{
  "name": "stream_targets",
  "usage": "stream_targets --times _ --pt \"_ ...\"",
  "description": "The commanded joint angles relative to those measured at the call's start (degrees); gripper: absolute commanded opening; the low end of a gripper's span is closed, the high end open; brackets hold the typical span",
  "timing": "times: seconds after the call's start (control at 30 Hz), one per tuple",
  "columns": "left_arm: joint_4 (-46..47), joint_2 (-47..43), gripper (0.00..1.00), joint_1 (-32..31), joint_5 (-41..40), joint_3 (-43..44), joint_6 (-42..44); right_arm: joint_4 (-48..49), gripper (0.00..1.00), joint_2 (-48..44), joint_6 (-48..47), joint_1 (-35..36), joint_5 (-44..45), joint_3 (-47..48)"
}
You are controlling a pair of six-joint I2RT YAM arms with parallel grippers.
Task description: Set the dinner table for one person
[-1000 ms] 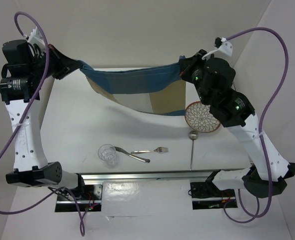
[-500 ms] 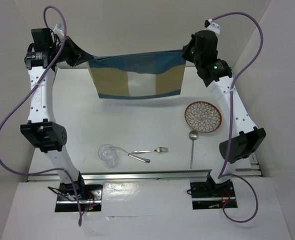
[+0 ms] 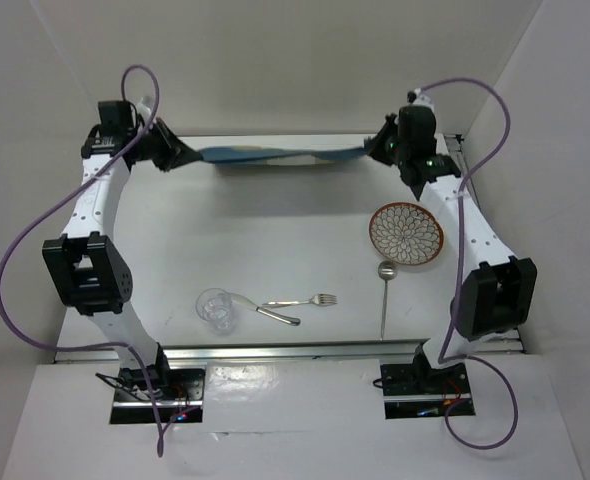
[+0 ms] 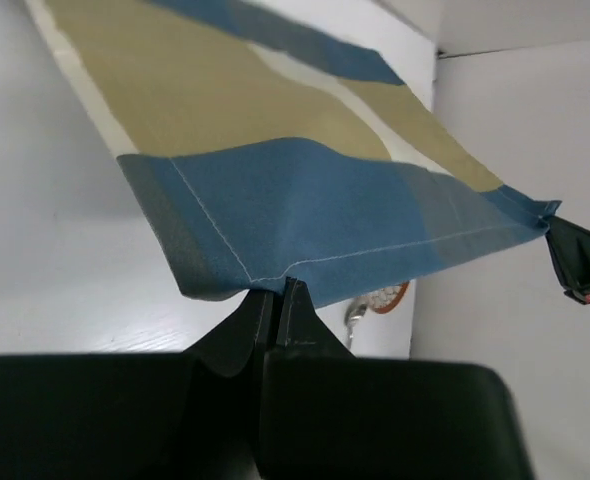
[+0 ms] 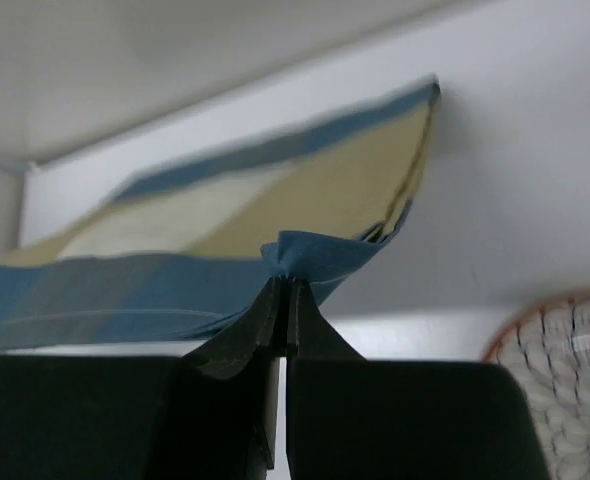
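The blue-and-tan striped placemat (image 3: 280, 154) hangs stretched between both grippers, low over the far edge of the white dinner table (image 3: 275, 240). My left gripper (image 3: 183, 155) is shut on its left blue edge (image 4: 305, 215). My right gripper (image 3: 370, 148) is shut on its right blue corner (image 5: 315, 250). In the left wrist view my left gripper (image 4: 278, 287) pinches the stitched hem. In the right wrist view my right gripper (image 5: 286, 283) pinches bunched blue cloth. The mat looks almost edge-on from above.
A patterned orange-rimmed plate (image 3: 406, 234) lies at the right, also seen in the right wrist view (image 5: 565, 360). A spoon (image 3: 385, 290) lies below it. A clear glass (image 3: 215, 307), a knife (image 3: 270, 314) and a fork (image 3: 305, 300) lie near the front rail.
Both arms have carried the placemat farther back and lower. It hung facing the camera before; now it is stretched flat and nearly edge-on over the table's far part.
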Motion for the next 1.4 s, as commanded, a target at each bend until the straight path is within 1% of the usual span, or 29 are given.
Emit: stream_targets --times 0.0,0.03,0.07,0.1,0.13,0.17,0.2,0.23,0.27,0.33,0.37,0.4,0.43,0.47,0.5,0.53,0.57,0.6,0.63,0.67,0.7,0.77,0.8,0.93,1.0,1.07,1.1,1.27,1.37 --pt "3.6 -7.9 0.00 0.4 -1.1 -15.4 2.5 3.1 0.00 -7.3 3.4 0.8 -3.4 -16.3" --pt "3.6 -10.8 0.02 0.4 -1.7 -18.7 3.4 3.6 0.00 -10.8 5.2 1.5 -3.4 -20.5" --pt "2.1 -12.3 0.13 0.4 -2.3 -21.4 3.9 3.6 0.00 -12.4 6.2 2.2 -3.4 -24.2" --pt "1.2 -13.5 0.44 0.4 -2.8 -26.3 4.6 2.7 0.05 -13.7 7.1 3.3 -4.3 -30.4" --pt "0.7 -14.6 0.56 0.4 -2.8 -28.4 5.3 1.3 0.22 -16.1 7.8 3.9 -4.3 -32.9" --pt "-1.4 -16.4 0.65 0.4 -2.3 -29.8 7.0 0.2 0.62 -17.3 9.0 4.4 -4.3 -34.9" --pt "-2.5 -17.0 0.79 0.4 -2.3 -31.3 7.8 -1.6 0.69 -19.1 9.0 5.1 -2.3 -37.6" --pt "-3.8 -17.0 0.85 0.4 -1.6 -31.3 8.5 -2.4 0.74 -20.0 9.6 5.1 -1.5 -38.4" --pt "-6.1 -17.8 0.88 0.4 -1.6 -31.3 9.6 -3.1 0.83 -20.6 9.6 5.1 -0.8 -38.4" --pt "-7.7 -18.3 0.91 0.4 -4.6 -29.9 10.2 -3.8 0.85 -21.2 9.0 5.6 0.3 -37.8" --pt "-7.7 -18.3 0.91 0.4 -6.0 -29.3 10.2 -3.9 0.85 -20.4 8.4 5.7 0.8 -37.0" --pt "-8.2 -18.3 0.91 0.4 -7.1 -28.8 10.2 -3.9 0.79 -19.5 7.8 5.7 0.8 -36.1" --pt "-7.1 -17.0 0.86 -0.1 -8.0 -28.7 10.2 -3.3 0.73 -16.8 7.2 6.2 0.8 -34.2" --pt "-5.4 -16.0 0.54 -0.1 -9.0 -28.7 10.2 -3.3 0.64 -14.7 6.1 6.2 -0.6 -32.9" --pt "-4.3 -14.5 0.34 -0.9 -9.7 -28.1 10.2 -3.3 0.53 -12.1 5.4 6.2 -1.7 -31.5" --pt "-4.3 -12.5 0.14 -2.0 -9.7 -26.0 10.2 -3.3 0.32 -9.2 4.9 6.2 -3.7 -27.4" --pt "-4.3 -7.8 0.00 -2.7 -11.6 -24.5 9.7 -5.8 0.25 -2.9 4.4 6.8 -3.8 -25.1" --pt "-4.3 -5.2 0.00 -3.6 -12.5 -23.0 9.7 -6.7 0.20 0.3 3.9 6.8 -4.8 -22.6" --pt "-4.3 -2.7 0.00 -5.2 -13.5 -19.3 9.7 -7.8 0.17 3.4 3.9 6.8 -5.4 -18.1" --pt "-4.8 1.7 0.00 -6.1 -17.2 -17.7 9.7 -9.3 0.17 8.7 3.9 6.8 -5.4 -16.3" --pt "-4.9 3.7 0.00 -6.8 -18.6 -16.2 9.7 -9.3 0.17 10.8 3.2 7.3 -6.4 -14.8" --pt "-4.9 6.9 0.00 -8.7 -21.7 -13.4 9.2 -10.0 0.22 16.2 3.2 7.3 -6.9 -11.5" --pt "-4.2 9.7 0.00 -9.2 -23.4 -12.8 8.7 -10.0 0.23 17.7 3.2 7.3 -7.7 -10.7" --pt "-2.7 14.6 0.00 -11.1 -24.3 -12.1 8.1 -10.0 0.25 23.5 3.9 7.3 -8.7 -9.3" --pt "-2.7 15.1 0.00 -11.8 -24.3 -15.3 7.5 -9.5 0.27 24.7 3.9 7.3 -8.7 -9.3" --pt "0.0 14.3 0.00 -11.9 -24.3 -18.9 7.0 -9.5 0.27 24.7 3.9 7.3 -8.2 -11.4" --pt "1.0 13.6 0.00 -12.4 -24.9 -22.9 6.3 -8.8 0.27 24.0 3.9 7.3 -8.1 -14.2" --pt "3.2 9.6 0.00 -12.9 -25.0 -33.9 5.7 -7.1 0.27 19.5 4.4 7.3 -7.0 -24.3" --pt "3.2 5.3 0.00 -12.9 -27.2 -38.3 5.7 -7.1 0.27 16.9 5.6 7.3 -6.5 -27.6"
